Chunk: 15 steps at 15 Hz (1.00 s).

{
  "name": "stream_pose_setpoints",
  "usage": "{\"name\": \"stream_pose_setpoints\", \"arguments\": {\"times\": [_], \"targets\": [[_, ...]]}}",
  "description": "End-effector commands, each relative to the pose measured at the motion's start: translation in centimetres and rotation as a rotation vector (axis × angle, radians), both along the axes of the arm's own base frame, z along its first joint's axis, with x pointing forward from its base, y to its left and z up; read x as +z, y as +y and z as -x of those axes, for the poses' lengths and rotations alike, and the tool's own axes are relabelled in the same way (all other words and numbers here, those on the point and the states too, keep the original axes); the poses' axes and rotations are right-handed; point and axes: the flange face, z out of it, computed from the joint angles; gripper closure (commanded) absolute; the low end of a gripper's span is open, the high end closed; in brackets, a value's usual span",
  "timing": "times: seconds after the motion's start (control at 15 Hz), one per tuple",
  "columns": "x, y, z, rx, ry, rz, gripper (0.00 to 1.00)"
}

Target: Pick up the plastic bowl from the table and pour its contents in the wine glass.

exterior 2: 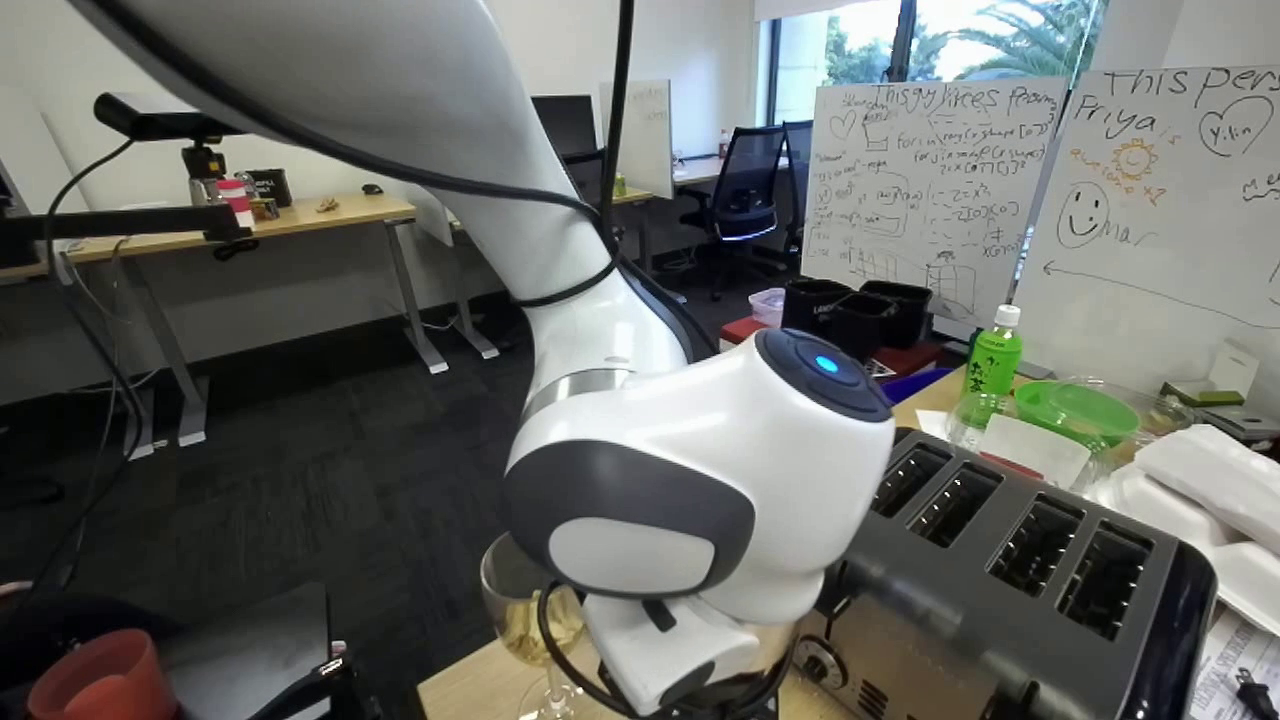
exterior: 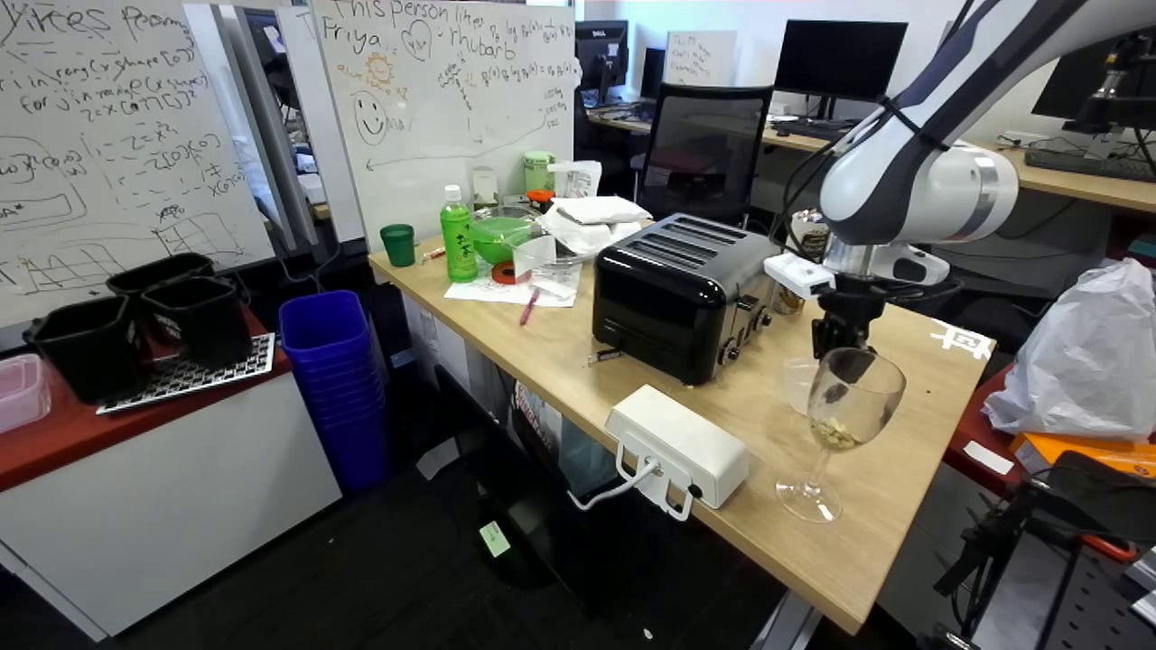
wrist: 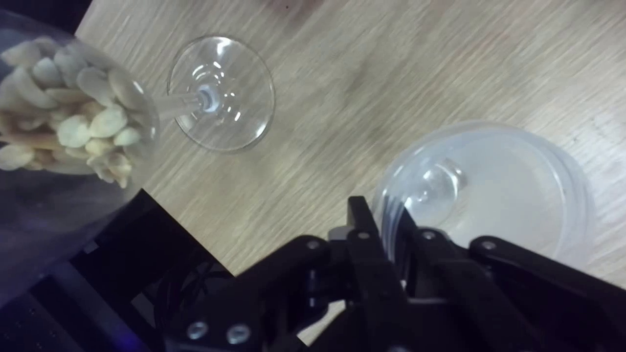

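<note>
Wrist view: shows the plastic bowl (wrist: 513,195) at the right, seemingly upright on the tabletop (wrist: 313,161), pinched at the left wall by the clenched tool (wrist: 382,210). Cannot tell about contact underneath. Lies, in an exterior view, right of the black toaster (exterior: 668,311) and on the far side of the wine glass (exterior: 858,397), apart from its foot. Shows nothing inside but glints; likely ready for release.

Should weigh very little and give under pressure; probably slick, so apt to swivel around a single pinch. Best taken by the rim, deep enough on the wall to resist twisting, with only enough squeeze to avoid buckling. Needs generous clearance from the wine glass: most likely brittle, top-heavy and easily knocked over; better steadied by the stem, if handled.

Round, thin-walled, clear to cloudy plastic, with a ringed rim and a flat floor. For the wine glass, a wide rounded cup, thin stem and flat disc foot, all smooth and colourless. Low in the cup, heaped pale oval pieces (wrist: 98,122), dull-surfaced, perhaps nuts or seeds. Across the tabletop, fine straight wood grain; on the black toaster, hard gloss and a slotted top; on the white box (exterior: 686,442) at the near edge, smooth casing.
</note>
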Motion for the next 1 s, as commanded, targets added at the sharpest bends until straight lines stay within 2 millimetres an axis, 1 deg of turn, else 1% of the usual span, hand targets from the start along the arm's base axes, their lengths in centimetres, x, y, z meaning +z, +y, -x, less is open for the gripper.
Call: {"name": "stream_pose_setpoints", "arguments": {"times": [0.0, 0.33, 0.4, 0.73, 0.93], "targets": [[-0.8, -0.4, -0.1, -0.029, -0.024, -0.026, 0.97], [-1.7, -0.8, 0.4, -0.084, -0.020, -0.019, 0.97], [-1.7, -0.8, 0.4, -0.083, -0.023, -0.020, 0.70], [-1.1, -0.7, 0.5, -0.083, -0.037, -0.018, 0.35], [0.4, -0.4, 0.8, -0.079, -0.061, -0.018, 0.14]]}}
